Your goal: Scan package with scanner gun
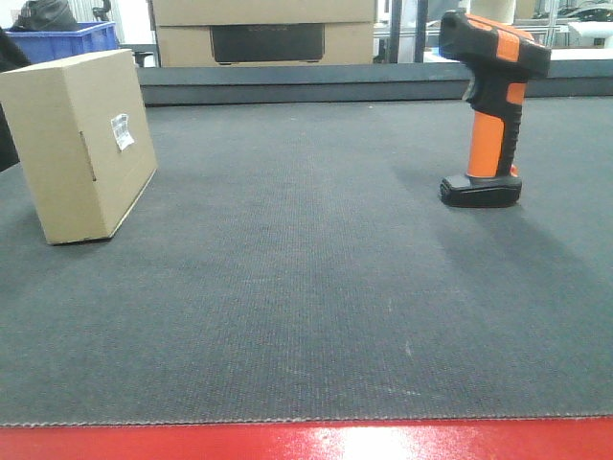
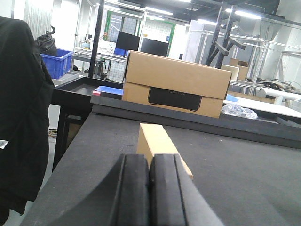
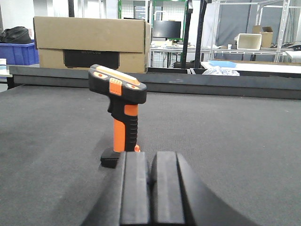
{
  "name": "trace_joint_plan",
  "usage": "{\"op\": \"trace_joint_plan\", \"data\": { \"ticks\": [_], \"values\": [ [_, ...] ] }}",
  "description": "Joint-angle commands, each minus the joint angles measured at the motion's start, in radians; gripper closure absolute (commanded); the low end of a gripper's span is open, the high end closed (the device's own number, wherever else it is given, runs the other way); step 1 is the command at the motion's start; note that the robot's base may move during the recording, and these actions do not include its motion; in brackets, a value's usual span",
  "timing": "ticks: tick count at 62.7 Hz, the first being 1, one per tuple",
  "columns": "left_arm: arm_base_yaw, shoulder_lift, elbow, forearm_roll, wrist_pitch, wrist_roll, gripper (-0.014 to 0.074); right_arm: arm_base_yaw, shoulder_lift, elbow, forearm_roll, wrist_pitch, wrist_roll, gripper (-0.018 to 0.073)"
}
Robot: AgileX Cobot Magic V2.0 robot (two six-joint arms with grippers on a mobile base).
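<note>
Front-facing view: package (image 1: pixel 81 144) tilted at bench (image 1: pixel 306 316) left, scanner gun (image 1: pixel 490 105) upright at right, well apart. Left hand (image 2: pixel 149 188) closed, empty; right hand (image 3: pixel 150 188) likewise.

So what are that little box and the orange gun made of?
The package looks like plain matte tan cardboard with folded edges and a white paper label. The scanner gun seems moulded plastic, black and orange, its ribbed grip possibly rubbery.

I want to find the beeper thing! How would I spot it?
Look at the dark grey mat; on its right side stands a pistol-shaped scanner gun, upright on a flat black base. Its bright orange handle sets it apart from the plain tan cardboard box on the left.
</note>
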Motion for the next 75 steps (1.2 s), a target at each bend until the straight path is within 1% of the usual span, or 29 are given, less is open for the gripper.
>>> {"op": "trace_joint_plan", "data": {
  "ticks": [1,13,51,55,61,62,66,72,75],
  "values": [
    [0.005,-0.005,-0.001,0.004,-0.018,0.001,0.0707,-0.007,-0.001,0.003,0.0,0.008,0.001,0.0728],
    [0.005,-0.005,-0.001,0.004,-0.018,0.001,0.0707,-0.007,-0.001,0.003,0.0,-0.019,0.001,0.0728],
    [0.005,-0.013,0.002,0.004,-0.023,0.001,0.0707,-0.007,-0.001,0.003,0.0,-0.019,0.001,0.0728],
    [0.005,-0.018,0.033,0.01,-0.078,0.004,0.0707,-0.007,-0.001,0.003,0.0,-0.019,0.001,0.0728],
    [0.01,-0.047,0.133,-0.002,-0.184,0.113,0.0707,-0.007,-0.001,0.003,0.0,-0.019,0.001,0.0728],
    [0.012,-0.053,0.146,-0.01,-0.189,0.119,0.0707,-0.007,-0.001,0.003,0.0,-0.019,0.001,0.0728],
    [0.019,-0.09,0.197,-0.034,-0.172,0.121,0.0707,-0.007,-0.001,0.003,0.0,-0.019,0.001,0.0728],
    [0.023,-0.134,0.25,-0.034,-0.11,0.121,0.0707,-0.007,-0.001,0.003,0.0,-0.019,0.001,0.0728],
    [0.023,-0.134,0.275,-0.027,-0.106,0.121,0.0707,-0.007,-0.001,0.003,0.0,-0.019,0.001,0.0728]
  ]
}}
